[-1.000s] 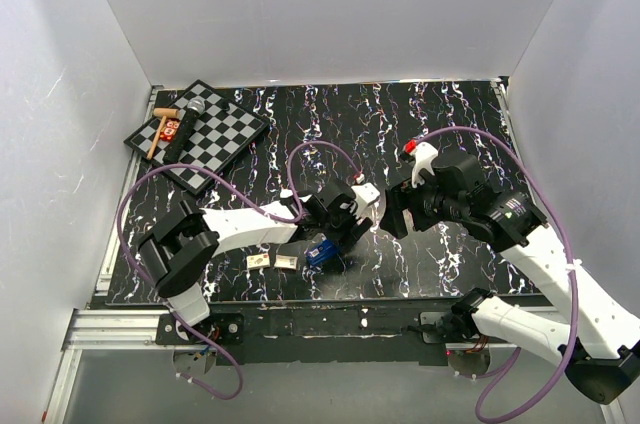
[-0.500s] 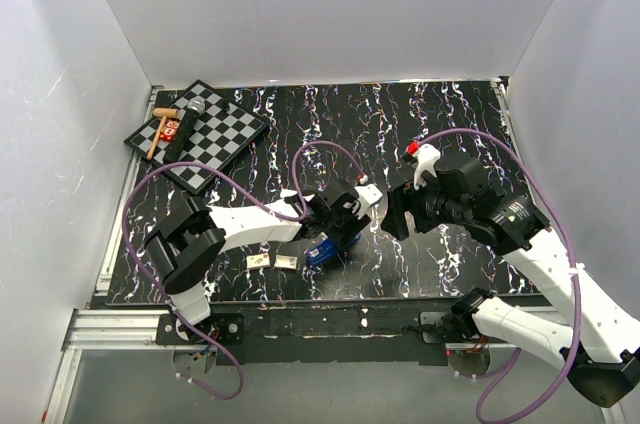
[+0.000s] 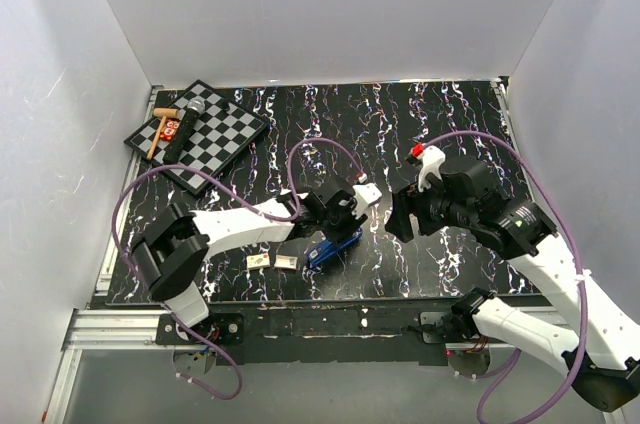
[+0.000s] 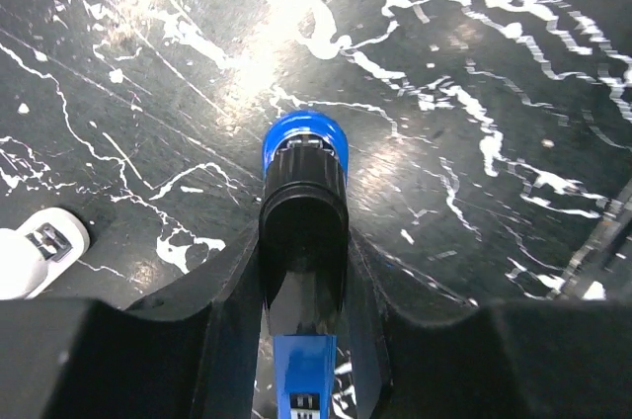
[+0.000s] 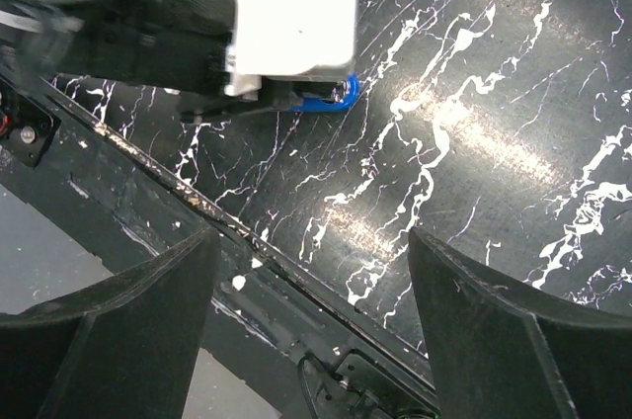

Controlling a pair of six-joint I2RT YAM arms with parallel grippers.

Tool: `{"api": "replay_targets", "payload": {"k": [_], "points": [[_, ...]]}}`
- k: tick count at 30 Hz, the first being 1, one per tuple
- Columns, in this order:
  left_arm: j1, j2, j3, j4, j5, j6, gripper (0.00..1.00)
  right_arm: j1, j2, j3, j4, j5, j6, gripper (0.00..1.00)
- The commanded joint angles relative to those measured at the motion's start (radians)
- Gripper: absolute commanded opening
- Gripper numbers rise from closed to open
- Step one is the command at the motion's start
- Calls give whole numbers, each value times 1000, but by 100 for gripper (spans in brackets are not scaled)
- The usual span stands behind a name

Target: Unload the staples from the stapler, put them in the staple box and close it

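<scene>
The blue-and-black plastic stapler (image 4: 302,192) lies lengthwise between the fingers of the left gripper (image 4: 302,251), which pinches its sides; the right gripper (image 5: 311,241), near, gapes wide and empty.

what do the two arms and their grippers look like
The left arm and right arm have white shells, black joints and looping purple cables. The left gripper and right gripper have broad matte black fingers. A red tab tops the right wrist's white mount.
</scene>
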Motion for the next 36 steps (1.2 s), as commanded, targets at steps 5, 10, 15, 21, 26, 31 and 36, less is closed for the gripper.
{"api": "replay_targets", "payload": {"k": [5,10,15,21,26,31,36], "points": [[-5,-260,36,-49,205,9,0,3,-31,109,-78,-24,-57,81],[-5,-371,36,-95,275,9,0,2,-48,155,-86,-122,-109,83],[-5,-438,49,-143,435,22,0,3,-16,206,-113,-240,-157,79],[-5,-496,53,-155,537,16,0,5,34,252,-152,-400,-218,73],[-5,-530,67,-153,619,2,0,32,47,256,-144,-492,-266,70],[-5,-563,58,-129,643,2,0,112,64,241,-112,-503,-284,69],[-5,-586,46,-97,671,-35,0,151,90,229,-84,-475,-289,68]]}}
